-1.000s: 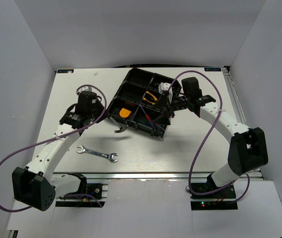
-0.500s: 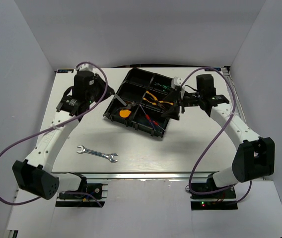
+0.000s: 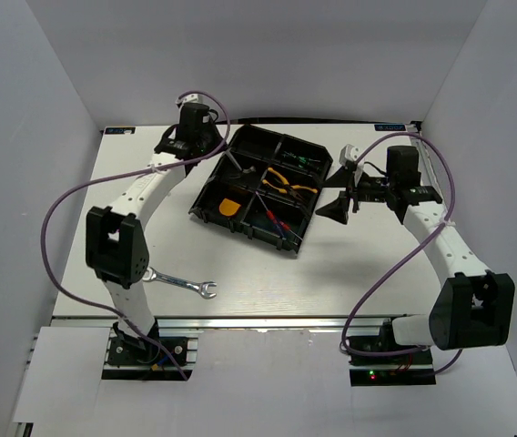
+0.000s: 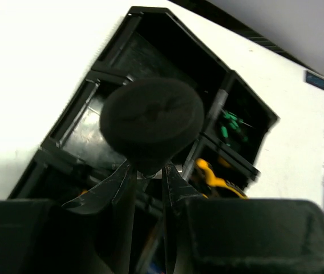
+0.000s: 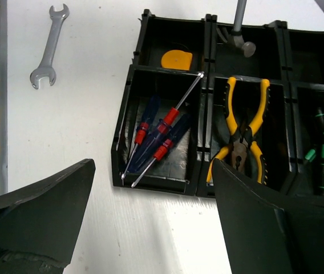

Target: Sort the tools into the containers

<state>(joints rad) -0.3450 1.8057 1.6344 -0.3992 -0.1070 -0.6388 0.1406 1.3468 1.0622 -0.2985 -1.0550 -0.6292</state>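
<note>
Clamping the hammer (image 4: 150, 117) by its black handle, the left gripper (image 4: 148, 168) holds the head over a middle compartment of the tray (image 5: 205, 131). The right gripper (image 5: 152, 171) has its jaws wide apart. A wrench (image 3: 178, 282) lies near the table's front edge.

Grip: my left gripper (image 4: 148, 171) has its jaws pinched tight on the hammer (image 4: 152, 117); I see only the handle's round black butt.
Below: the black tray (image 4: 112, 48) sits askew on the white table (image 4: 36, 68).
Contents: green-marked screwdrivers (image 4: 230, 123) in one right-hand compartment, yellow pliers (image 4: 214, 178) in the next, nearer me.
</note>
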